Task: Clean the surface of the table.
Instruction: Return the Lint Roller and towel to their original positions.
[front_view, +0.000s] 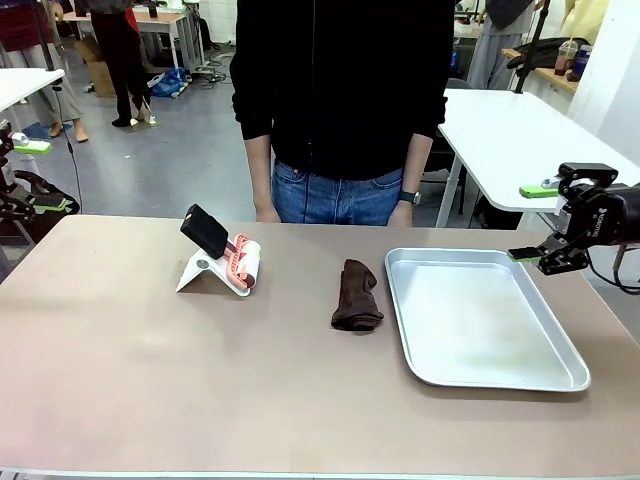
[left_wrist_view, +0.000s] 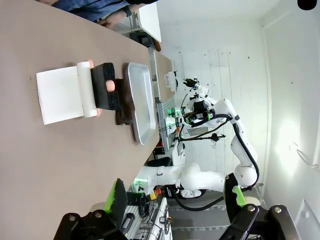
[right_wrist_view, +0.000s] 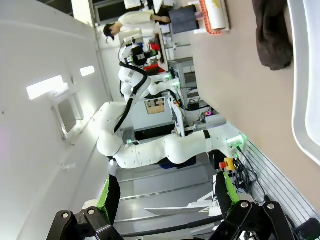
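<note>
Table (front_view: 150, 400) bare at bottom of frame; brown cloth (front_view: 357, 296) centre, touching nothing. Right gripper (front_view: 548, 222) right edge, left gripper (left_wrist_view: 175, 200), both wide open, empty. Risk: cloth reach clips metal tray (front_view: 480, 378) rim just beside it.

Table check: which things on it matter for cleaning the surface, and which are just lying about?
For the job: the table; the brown cloth; the lint roller on its white stand.
Likely lying about: the metal tray, though it might be meant for collecting things.
</note>
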